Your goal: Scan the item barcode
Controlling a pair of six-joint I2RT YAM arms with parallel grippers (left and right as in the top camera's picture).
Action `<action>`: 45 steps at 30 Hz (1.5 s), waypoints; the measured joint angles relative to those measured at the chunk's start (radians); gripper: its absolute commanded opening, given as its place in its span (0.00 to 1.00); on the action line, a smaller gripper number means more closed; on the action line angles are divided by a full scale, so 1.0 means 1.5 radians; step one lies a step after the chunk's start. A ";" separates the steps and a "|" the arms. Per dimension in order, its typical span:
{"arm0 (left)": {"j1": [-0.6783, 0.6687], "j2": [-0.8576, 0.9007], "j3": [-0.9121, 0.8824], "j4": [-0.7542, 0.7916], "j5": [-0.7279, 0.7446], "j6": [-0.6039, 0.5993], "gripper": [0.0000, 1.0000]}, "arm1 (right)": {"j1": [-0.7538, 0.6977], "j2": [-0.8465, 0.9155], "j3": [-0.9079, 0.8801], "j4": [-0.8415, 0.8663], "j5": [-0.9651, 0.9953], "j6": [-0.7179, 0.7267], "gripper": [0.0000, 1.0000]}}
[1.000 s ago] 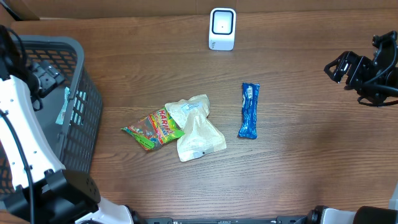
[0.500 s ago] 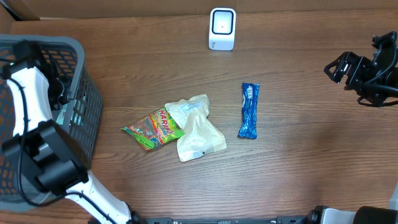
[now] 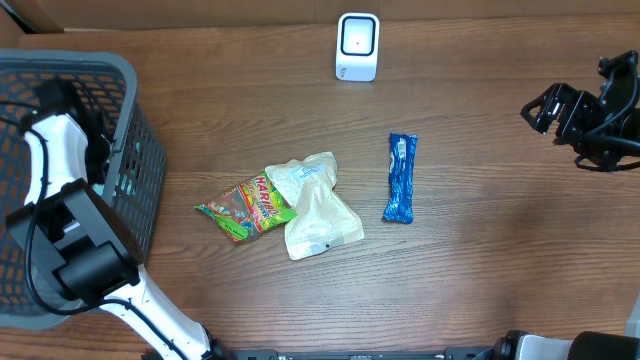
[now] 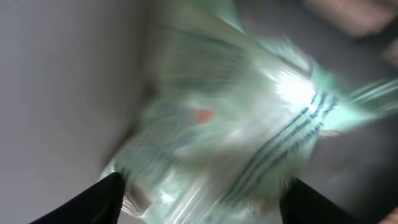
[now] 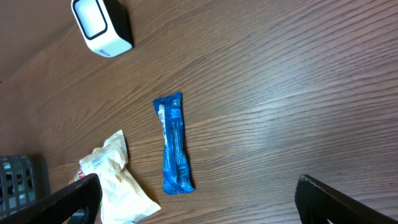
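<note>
Brown wood-grain table (image 3: 480, 290) carries, nearest the robot, a colourful gummy bag (image 3: 245, 207) touching a pale crinkled pouch (image 3: 318, 210), then a blue wrapped bar (image 3: 401, 177) to their right, and a white scanner (image 3: 357, 46) at the far edge. At the left side, the left arm reaches down into the grey basket (image 3: 140, 170), where the left gripper (image 4: 204, 185) has its fingers either side of a blurred pale-green packet (image 4: 249, 124) — whether they clamp it cannot be told. The right gripper (image 3: 545, 108) hangs over the right edge, well apart from the bar — fingers spread wide, holding nothing
</note>
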 measured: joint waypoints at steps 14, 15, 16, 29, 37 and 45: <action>0.001 -0.003 0.007 -0.105 -0.010 -0.039 0.04 | 0.000 0.001 0.000 0.001 0.000 0.000 1.00; 0.001 0.000 0.022 -0.132 -0.008 -0.042 0.04 | 0.000 0.001 0.000 0.001 0.000 0.000 1.00; 0.001 0.006 0.047 -0.161 -0.005 -0.049 0.04 | 0.000 0.001 0.000 0.000 0.000 0.000 1.00; -0.004 -0.041 0.501 -0.469 0.009 -0.103 0.04 | 0.000 0.001 0.000 0.000 0.000 0.000 1.00; -0.005 -0.237 0.499 -0.473 0.047 -0.114 0.04 | 0.000 0.001 0.000 0.001 0.000 0.000 1.00; -0.123 -0.380 0.423 -0.474 0.099 -0.132 0.04 | 0.000 0.001 0.000 0.005 0.000 0.000 1.00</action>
